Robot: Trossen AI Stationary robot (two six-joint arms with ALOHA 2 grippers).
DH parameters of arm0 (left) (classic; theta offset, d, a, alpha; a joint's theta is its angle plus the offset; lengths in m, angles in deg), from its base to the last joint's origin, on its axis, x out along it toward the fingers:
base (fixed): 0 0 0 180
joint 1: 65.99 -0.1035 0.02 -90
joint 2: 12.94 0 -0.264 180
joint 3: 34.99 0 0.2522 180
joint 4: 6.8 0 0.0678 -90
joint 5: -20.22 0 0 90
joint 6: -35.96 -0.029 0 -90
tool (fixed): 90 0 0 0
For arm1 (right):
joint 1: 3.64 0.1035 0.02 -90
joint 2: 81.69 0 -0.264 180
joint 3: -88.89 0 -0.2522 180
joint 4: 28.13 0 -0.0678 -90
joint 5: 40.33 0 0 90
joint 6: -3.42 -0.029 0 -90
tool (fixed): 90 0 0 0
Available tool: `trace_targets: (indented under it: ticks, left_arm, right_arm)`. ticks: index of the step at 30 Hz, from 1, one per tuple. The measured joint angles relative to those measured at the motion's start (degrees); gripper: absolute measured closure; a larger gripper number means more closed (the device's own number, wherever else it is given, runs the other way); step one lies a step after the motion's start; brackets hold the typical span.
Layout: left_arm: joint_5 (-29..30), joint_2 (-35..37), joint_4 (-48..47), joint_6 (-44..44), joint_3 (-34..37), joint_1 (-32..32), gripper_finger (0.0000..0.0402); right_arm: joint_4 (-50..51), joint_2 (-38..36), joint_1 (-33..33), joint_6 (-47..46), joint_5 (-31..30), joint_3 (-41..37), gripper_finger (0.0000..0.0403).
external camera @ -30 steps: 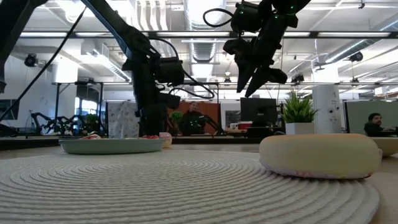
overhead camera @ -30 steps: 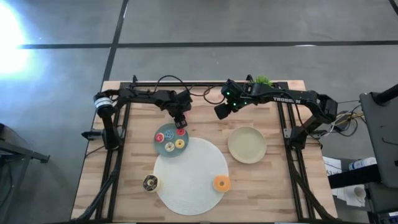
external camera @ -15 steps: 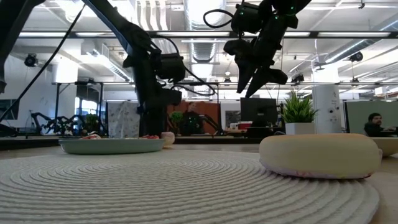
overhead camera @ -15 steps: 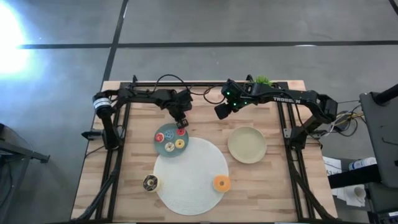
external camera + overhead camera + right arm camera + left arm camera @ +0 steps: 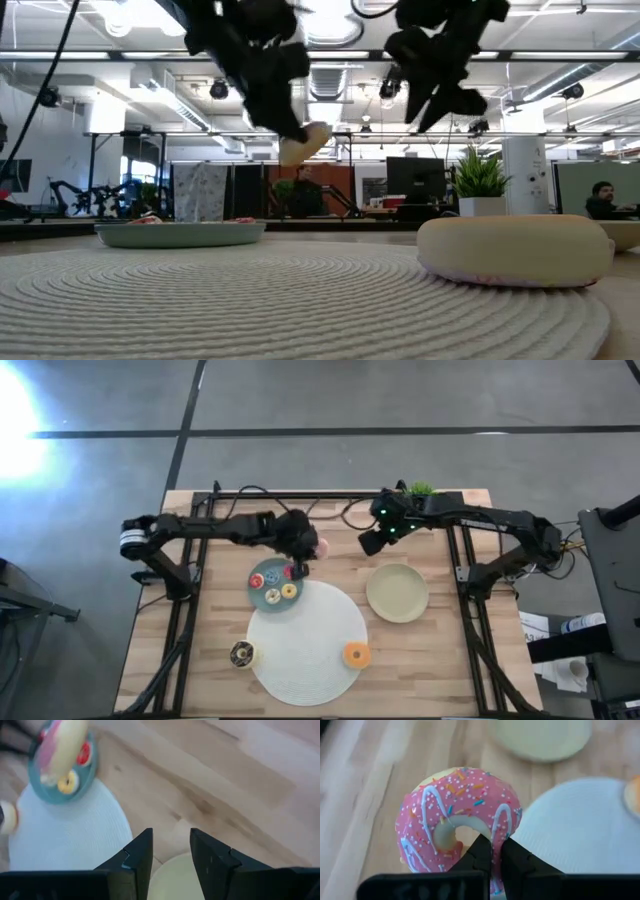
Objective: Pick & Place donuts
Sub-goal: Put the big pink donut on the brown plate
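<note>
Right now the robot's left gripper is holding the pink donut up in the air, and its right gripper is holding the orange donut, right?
Only half right. The left gripper does hold the pink donut up, but the right gripper is open and empty; the high view shows the orange donut lying on the white mat.

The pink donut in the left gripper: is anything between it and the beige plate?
Nothing visible. The left gripper holds the pink donut in the air, and only bare table lies between it and the beige plate. The right gripper hovers beside that path.
</note>
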Motion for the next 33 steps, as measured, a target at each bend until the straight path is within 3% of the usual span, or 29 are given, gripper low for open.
trace_targets:
  ticks: [11, 16, 20, 25, 33]
  left_arm:
    - [3.4, -6.0, 12.2, 0.1, -1.4, 10.0, 0.0401]
    - [4.5, -8.7, 13.5, -0.1, -3.1, 12.0, 0.0401]
    - [6.1, -9.0, 13.8, -0.4, -4.6, 13.4, 0.0401]
    - [11.1, -9.0, 13.7, -2.2, -6.7, 14.6, 0.0401]
    - [13.4, -9.0, 13.1, -1.5, -7.4, 14.6, 0.0401]
  right_arm:
    - [0.5, -17.1, 1.8, -24.1, -1.9, -16.1, 0.0258]
    - [-13.5, -21.9, 6.1, -31.4, -0.2, -20.5, 0.0246]
    - [-24.5, -20.9, 7.7, -32.1, -0.2, -22.5, 0.023]
    - [-29.8, -17.5, 8.1, -30.5, 1.0, -23.5, 0.0195]
    - [-38.0, -13.9, 8.2, -28.3, 6.9, -23.5, 0.0151]
